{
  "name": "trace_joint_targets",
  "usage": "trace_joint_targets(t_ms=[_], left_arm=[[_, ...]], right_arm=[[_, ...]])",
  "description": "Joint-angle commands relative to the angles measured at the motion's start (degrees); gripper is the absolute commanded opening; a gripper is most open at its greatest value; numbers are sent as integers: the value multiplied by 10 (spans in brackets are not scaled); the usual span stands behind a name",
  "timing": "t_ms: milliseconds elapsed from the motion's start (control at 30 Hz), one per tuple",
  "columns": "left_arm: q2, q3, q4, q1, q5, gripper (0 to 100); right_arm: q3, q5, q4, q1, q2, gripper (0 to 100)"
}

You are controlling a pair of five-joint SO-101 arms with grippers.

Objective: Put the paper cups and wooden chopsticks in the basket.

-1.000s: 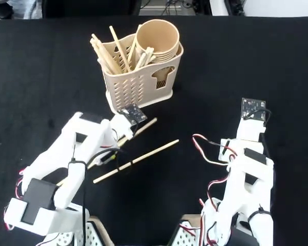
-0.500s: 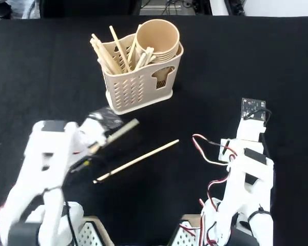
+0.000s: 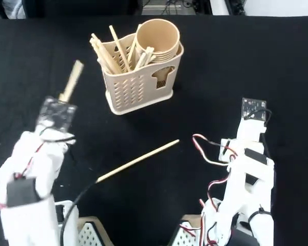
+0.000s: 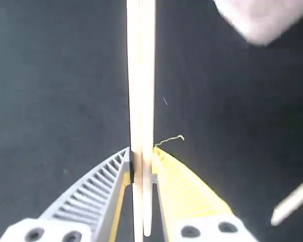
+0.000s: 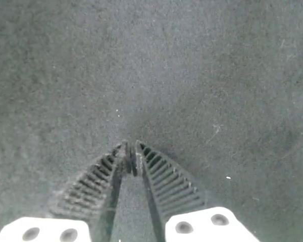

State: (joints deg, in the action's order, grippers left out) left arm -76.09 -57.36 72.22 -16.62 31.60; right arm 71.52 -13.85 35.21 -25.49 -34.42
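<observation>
Two wooden chopsticks tight between the closed tips of the left end effector [image 4: 141, 151], long ends beyond them.

high: overhead, looking down on table [image 3: 246, 61] | wrists: close, facing it | shared: likely loose chopstick [image 3: 138, 160]

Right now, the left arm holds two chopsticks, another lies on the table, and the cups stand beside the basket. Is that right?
No. The cups stand inside the basket, not beside it; the high view shows this. The left fingers do grip two raised chopsticks, and a loose chopstick lies on the table.
</observation>
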Motion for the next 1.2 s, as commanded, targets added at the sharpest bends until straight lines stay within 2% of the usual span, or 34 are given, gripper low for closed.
trace_joint_targets(t_ms=[0,100,233,333,400,500,567,700,767,933,1167], left_arm=[[-106,87,-10,2,-186,30],[-130,117,-96,1,-286,30],[-104,106,-328,30,-415,30],[-62,122,-474,95,-416,30],[-13,152,-539,150,-386,30],[94,225,-549,225,-320,30],[175,269,-549,249,-307,30],[258,326,-513,254,-388,30],[273,339,-528,252,-415,30],[340,339,-592,252,-384,29],[462,344,-657,253,-380,29]], right_arm=[[-14,-2,-11,4,1,24],[-14,-2,-11,4,1,24],[-14,-2,-11,4,1,24],[-14,-2,-11,4,1,24],[-14,-2,-11,4,1,24],[-14,-2,-11,4,1,24],[-14,-2,-11,4,1,24],[-14,-2,-9,2,1,24],[-14,-2,-9,2,1,24],[-14,-2,-8,2,1,25],[-14,-2,-8,2,1,25]])
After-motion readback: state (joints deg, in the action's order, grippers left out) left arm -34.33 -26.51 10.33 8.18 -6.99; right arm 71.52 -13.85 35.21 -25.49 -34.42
